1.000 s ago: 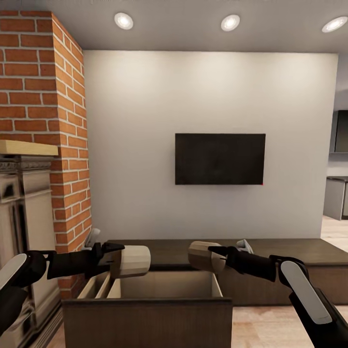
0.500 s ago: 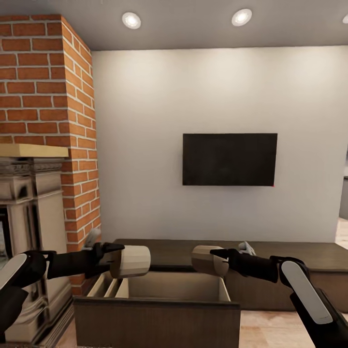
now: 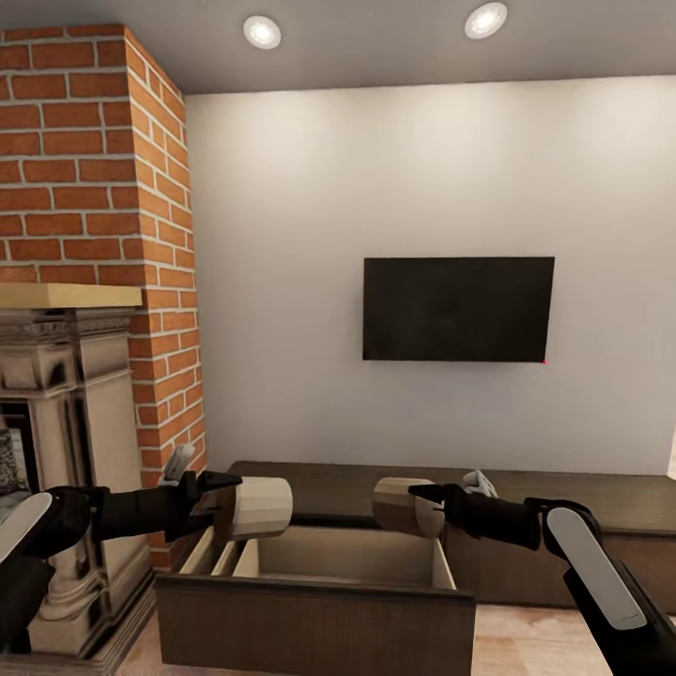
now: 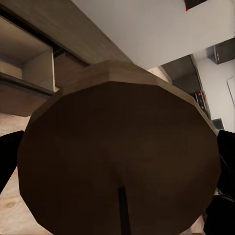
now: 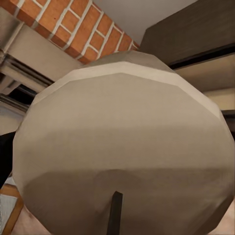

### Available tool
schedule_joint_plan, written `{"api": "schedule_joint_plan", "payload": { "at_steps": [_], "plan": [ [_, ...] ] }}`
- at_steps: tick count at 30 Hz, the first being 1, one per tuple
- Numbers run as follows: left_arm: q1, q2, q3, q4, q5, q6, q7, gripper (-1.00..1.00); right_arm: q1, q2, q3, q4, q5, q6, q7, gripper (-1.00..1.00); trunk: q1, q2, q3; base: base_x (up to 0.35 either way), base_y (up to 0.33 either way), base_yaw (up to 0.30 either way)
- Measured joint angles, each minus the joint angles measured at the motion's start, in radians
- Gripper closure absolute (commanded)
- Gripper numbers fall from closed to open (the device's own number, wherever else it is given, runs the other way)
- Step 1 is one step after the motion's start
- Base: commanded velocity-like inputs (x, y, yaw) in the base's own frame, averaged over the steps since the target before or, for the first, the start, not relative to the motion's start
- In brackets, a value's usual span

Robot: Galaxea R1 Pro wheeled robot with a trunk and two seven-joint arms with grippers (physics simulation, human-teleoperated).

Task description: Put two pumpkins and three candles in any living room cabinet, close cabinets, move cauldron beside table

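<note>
Each gripper holds a cream candle lying on its side above the open drawer (image 3: 319,601) of the dark-brown cabinet (image 3: 582,507). My left gripper (image 3: 225,502) is shut on one candle (image 3: 258,507), whose flat end with its wick looms close in the left wrist view (image 4: 120,166). My right gripper (image 3: 422,502) is shut on the other candle (image 3: 399,505), seen end-on in the right wrist view (image 5: 122,152). The drawer's pale interior has dividers at its left side. Pumpkins and cauldron are out of view.
A red brick chimney (image 3: 94,188) and a stone-coloured fireplace surround (image 3: 66,451) stand close on the left. A black television (image 3: 458,309) hangs on the pale wall above the cabinet. Light wood floor (image 3: 535,638) shows at the lower right.
The whole head view has shifted: chimney, television and cabinet slid to the right in the picture, so the camera turned left. Both grippers keep their candles in the same pose.
</note>
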Motion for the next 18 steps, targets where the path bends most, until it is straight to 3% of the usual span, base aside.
{"api": "schedule_joint_plan", "payload": {
  "at_steps": [10,18],
  "plan": [
    [0.0,0.0,0.0,0.0,-0.001,0.0,0.0,1.0,0.0,0.006,-0.001,-0.002,-0.005,-0.007,0.008,1.0,-0.038,0.07,0.015,0.0,0.0,0.037],
    [0.0,-0.002,-0.002,0.0,-0.003,0.001,0.0,1.0,0.0,0.004,0.0,0.0,0.002,-0.005,0.008,1.0,-0.058,0.105,0.018,0.0,0.0,-0.07]
  ]
}}
